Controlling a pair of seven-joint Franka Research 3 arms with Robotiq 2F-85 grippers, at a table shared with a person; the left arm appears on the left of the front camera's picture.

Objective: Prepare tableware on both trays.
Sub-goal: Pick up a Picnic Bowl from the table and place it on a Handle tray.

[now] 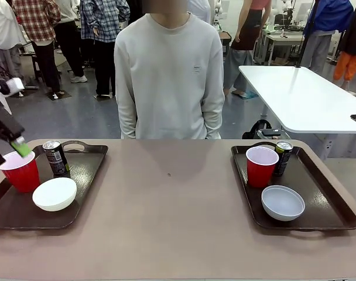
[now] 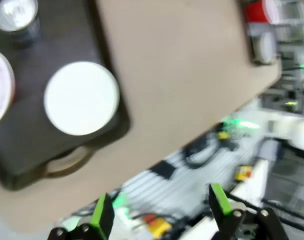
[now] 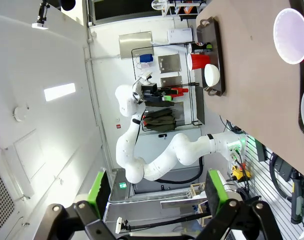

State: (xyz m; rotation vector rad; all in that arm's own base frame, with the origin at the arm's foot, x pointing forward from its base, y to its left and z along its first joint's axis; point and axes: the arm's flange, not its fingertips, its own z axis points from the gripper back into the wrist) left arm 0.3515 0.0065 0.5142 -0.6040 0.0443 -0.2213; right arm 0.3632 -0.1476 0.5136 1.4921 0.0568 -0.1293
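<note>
Front view, nearest first: on the left tray [image 1: 8, 219] a white bowl [image 1: 54, 194] sits at the front, a red cup [image 1: 20, 171] behind it to the left and a black can [image 1: 55, 157] at the back, while the right tray [image 1: 333, 213] carries its own white bowl [image 1: 282, 202] in front, with a second red cup [image 1: 262, 165] and second black can [image 1: 283, 157] side by side behind. The left gripper [image 1: 8, 151] hangs over the first red cup's rim, fingers spread and holding nothing. The right gripper [image 3: 155, 189] in its wrist view is likewise spread and empty, and a person [image 1: 169, 76] stands at the table's far side.
</note>
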